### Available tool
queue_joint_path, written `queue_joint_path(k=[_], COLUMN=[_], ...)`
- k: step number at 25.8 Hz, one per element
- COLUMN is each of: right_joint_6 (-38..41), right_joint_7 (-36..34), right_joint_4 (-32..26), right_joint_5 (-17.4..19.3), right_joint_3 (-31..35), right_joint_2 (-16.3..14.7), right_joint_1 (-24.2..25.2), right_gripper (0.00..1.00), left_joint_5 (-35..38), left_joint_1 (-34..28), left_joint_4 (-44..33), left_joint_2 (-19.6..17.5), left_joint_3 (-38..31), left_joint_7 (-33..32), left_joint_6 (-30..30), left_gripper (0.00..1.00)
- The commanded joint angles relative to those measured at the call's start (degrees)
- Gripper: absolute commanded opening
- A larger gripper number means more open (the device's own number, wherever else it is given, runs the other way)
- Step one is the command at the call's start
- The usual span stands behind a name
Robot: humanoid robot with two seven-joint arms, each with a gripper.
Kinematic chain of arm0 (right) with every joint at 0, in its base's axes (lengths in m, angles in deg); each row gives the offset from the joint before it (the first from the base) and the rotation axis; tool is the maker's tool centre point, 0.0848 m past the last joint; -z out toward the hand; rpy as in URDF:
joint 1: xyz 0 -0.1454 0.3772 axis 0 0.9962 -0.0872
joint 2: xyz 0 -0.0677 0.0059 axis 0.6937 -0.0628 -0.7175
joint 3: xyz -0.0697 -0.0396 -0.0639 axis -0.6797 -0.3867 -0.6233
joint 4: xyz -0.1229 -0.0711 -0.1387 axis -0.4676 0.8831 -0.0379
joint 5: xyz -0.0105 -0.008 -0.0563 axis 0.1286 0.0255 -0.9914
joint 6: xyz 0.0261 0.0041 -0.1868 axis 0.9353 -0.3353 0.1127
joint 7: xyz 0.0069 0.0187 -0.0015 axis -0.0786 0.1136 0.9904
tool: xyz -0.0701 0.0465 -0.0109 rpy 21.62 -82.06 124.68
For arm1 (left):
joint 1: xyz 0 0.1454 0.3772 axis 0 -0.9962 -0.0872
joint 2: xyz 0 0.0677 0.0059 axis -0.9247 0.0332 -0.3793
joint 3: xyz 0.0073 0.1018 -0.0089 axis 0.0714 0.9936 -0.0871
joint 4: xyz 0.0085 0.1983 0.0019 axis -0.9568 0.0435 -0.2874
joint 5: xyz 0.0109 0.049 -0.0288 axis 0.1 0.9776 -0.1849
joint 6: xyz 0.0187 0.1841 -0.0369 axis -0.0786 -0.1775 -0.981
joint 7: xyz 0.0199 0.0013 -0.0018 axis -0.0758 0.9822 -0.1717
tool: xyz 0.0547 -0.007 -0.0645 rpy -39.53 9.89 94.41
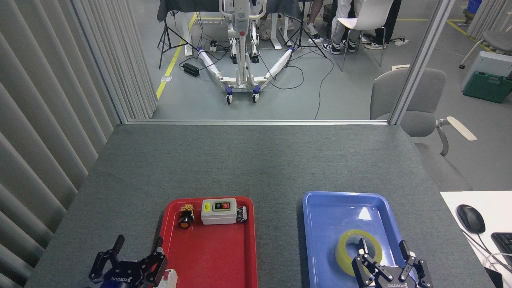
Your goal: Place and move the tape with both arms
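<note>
A grey felt-like tabletop [256, 160] fills the lower half of the head view, with two shallow plastic trays side by side near its front edge. On the right sits a blue rectangular tray [340, 204], and lying flat in its near half is the wide roll of translucent yellow packing tape [346, 250] with a white inner core. The right arm's black multi-finger gripper with white lettering [384, 258] comes up from the bottom edge over the roll's near side; its fingers are spread apart, one finger [364, 245] held up in front of the roll's central hole and another [404, 250] standing just outside the roll to the right, not closed on it. On the left sits a red rectangular tray [212, 248], holding along its far edge a small black push button with an orange face [185, 219], a light grey switch box [219, 211] and a small black-and-white part [241, 213] just beside the box. The left arm's black gripper [138, 250] hovers at the red tray's near left corner, its fingers splayed wide with nothing between them. A black computer mouse [470, 218] rests on a white surface at far right.
</note>
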Motion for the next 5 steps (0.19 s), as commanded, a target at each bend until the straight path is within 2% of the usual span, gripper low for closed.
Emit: queue_joint_path(k=[1,5], right_joint_6=[0.06,0.06], right_joint_7=[0.53,0.96], right_joint_4=[0.04,0.04], right_joint_5=[0.06,0.06], right_joint_3=[0.01,0.01], right_joint_2=[0.01,0.36], right_joint_1=[0.07,0.07], right_gripper=[1.00,1.00], left_joint_5=[-0.51,-0.51], left_joint_1=[-0.05,0.04], left_joint_4=[-0.06,0.12], left_joint_2=[0.03,0.20], left_joint_3=[-0.04,0.05], left_joint_7=[-0.27,-0.18], left_joint_6=[0.59,0.67], left_gripper=[1.00,1.00])
